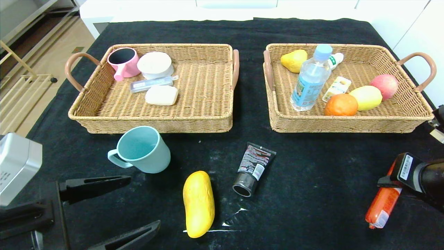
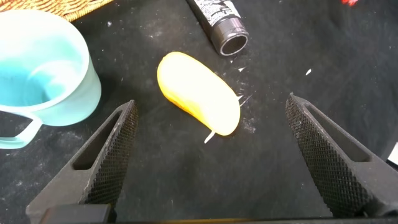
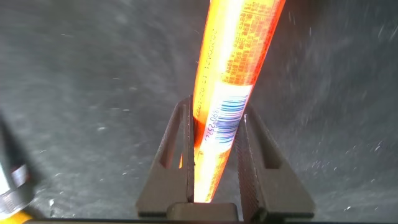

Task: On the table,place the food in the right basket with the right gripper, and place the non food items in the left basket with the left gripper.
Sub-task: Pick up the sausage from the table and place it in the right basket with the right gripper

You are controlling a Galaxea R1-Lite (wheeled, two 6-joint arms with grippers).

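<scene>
My right gripper (image 1: 390,182) is at the table's front right, shut on a red-orange sausage (image 1: 381,205) in a wrapper. In the right wrist view the sausage (image 3: 239,50) runs out from between the two fingers of this gripper (image 3: 216,109). My left gripper (image 1: 144,201) is open and empty at the front left. In the left wrist view the left gripper (image 2: 211,104) hangs over the cloth with a yellow mango (image 2: 198,92) just beyond its fingertips. The mango (image 1: 198,203), a teal cup (image 1: 144,149) and a black tube (image 1: 255,168) lie on the black cloth.
The left basket (image 1: 152,118) holds a pink cup (image 1: 123,62), a white round tub (image 1: 155,64), a clear case and a soap bar. The right basket (image 1: 347,119) holds a water bottle (image 1: 310,81), an orange (image 1: 341,105), other fruit and small packets. The silver box (image 1: 15,166) at the far left is part of my left arm.
</scene>
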